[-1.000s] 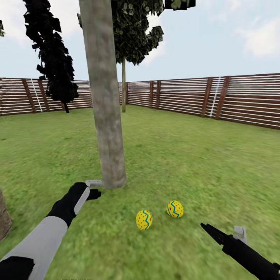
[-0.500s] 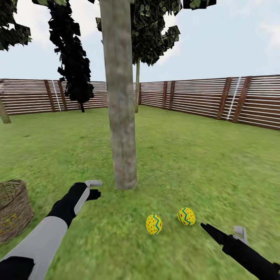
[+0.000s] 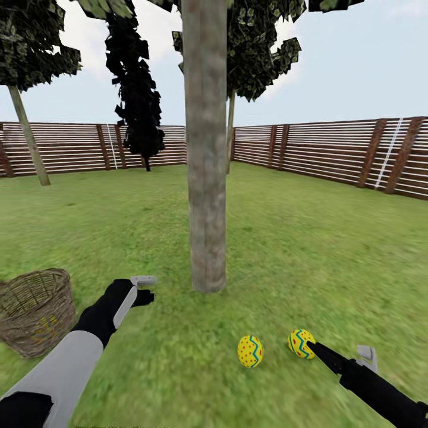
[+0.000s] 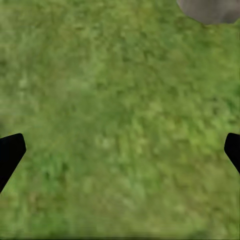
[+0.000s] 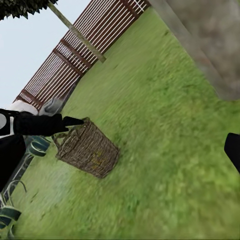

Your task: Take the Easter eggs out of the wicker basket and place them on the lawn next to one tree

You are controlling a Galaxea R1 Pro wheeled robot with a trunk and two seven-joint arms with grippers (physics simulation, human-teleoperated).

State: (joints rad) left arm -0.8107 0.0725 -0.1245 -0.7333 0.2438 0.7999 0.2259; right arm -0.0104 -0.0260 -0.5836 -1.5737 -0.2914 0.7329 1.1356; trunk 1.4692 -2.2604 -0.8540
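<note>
Yellow Easter eggs lie on the lawn (image 3: 309, 249) near the tree (image 3: 207, 178): one egg with a blue zigzag (image 3: 250, 351) sits just beside the right end effector (image 3: 314, 346), and a second egg (image 3: 300, 343) lies right at its tip, partly hidden by it. I cannot tell how wide that end effector stands. Ahead of both eggs rises the grey-brown trunk. The left end effector (image 3: 144, 289) hovers over bare grass with fingertips (image 4: 11, 152) spread wide, holding nothing. The wicker basket (image 3: 37, 309) stands on the far side of the left end effector from the eggs, something yellow showing through its weave. A slatted fence (image 3: 333, 154) encloses the garden.
</note>
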